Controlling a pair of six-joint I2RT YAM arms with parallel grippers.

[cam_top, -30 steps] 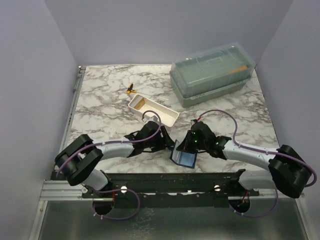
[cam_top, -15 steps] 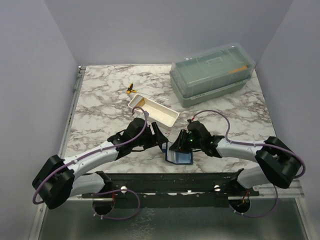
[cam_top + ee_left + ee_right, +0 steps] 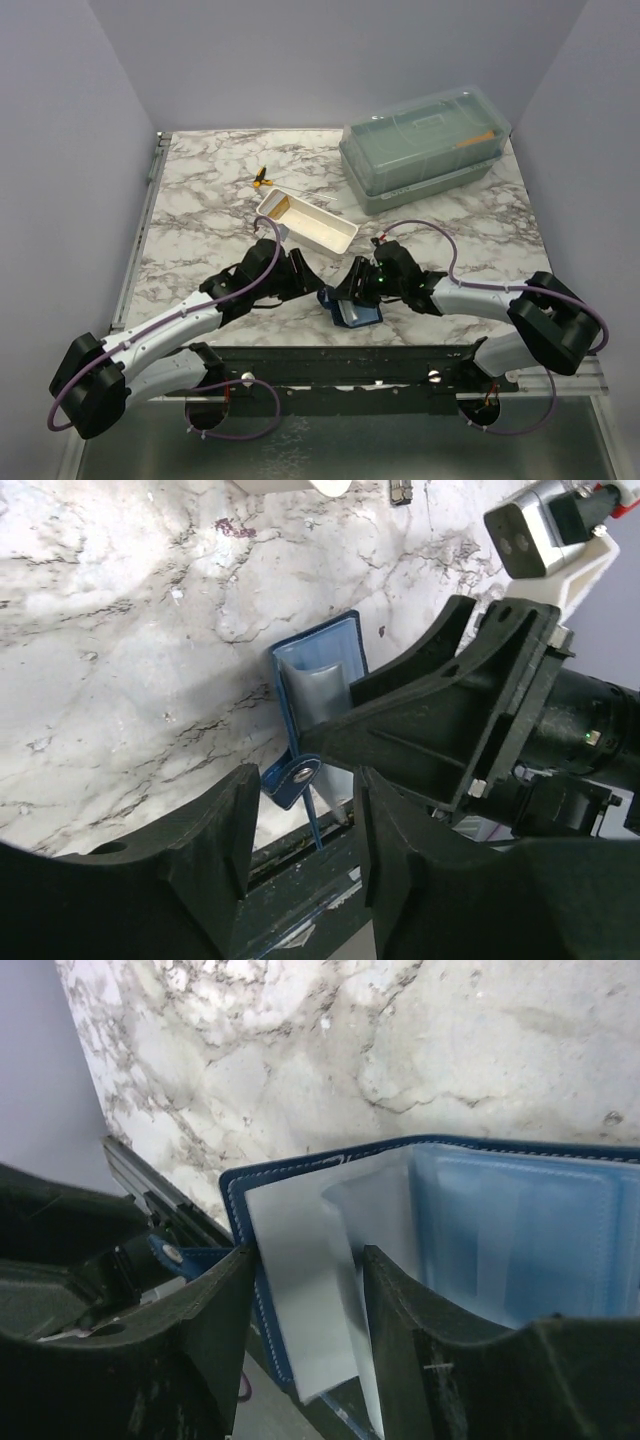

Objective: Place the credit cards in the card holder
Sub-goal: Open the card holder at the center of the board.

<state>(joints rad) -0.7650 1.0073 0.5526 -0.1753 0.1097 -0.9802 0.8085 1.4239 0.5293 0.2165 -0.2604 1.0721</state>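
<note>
Top external: the holder (image 3: 352,310) lies open on the desk (image 3: 200,205) close to the front edge, between the tips of the two arms. It is navy outside and a lighter blue within. The left jaws reach it from the left, and the right jaws sit over its back left part. From this height I cannot tell how either pair stands. Behind the holder is a white tray (image 3: 322,230) with one orange-tan card (image 3: 278,205) in its left end. A green lidded box (image 3: 425,150) stands at the back right, well apart.

Left wrist: the holder (image 3: 318,675) lies flat and open on the marble, showing a navy stitched border around a grey-blue pocket face. Its strap (image 3: 297,775), with a metal snap, sticks out from the near edge and sits right at the mouth of the left jaws. These are spread with a clear gap and pinch nothing. The black body of the right jaws covers the holder's right half.

Right wrist: the holder (image 3: 500,1225) fills the view, open like a book. A navy stitched rim frames a pale grey pocket on the left and a glossy light-blue pocket on the right. The right jaws are spread, and the grey pocket's near edge runs into the gap between the fingers (image 3: 200,1360). I cannot tell whether they touch it. The strap (image 3: 172,1253) points left.
</note>
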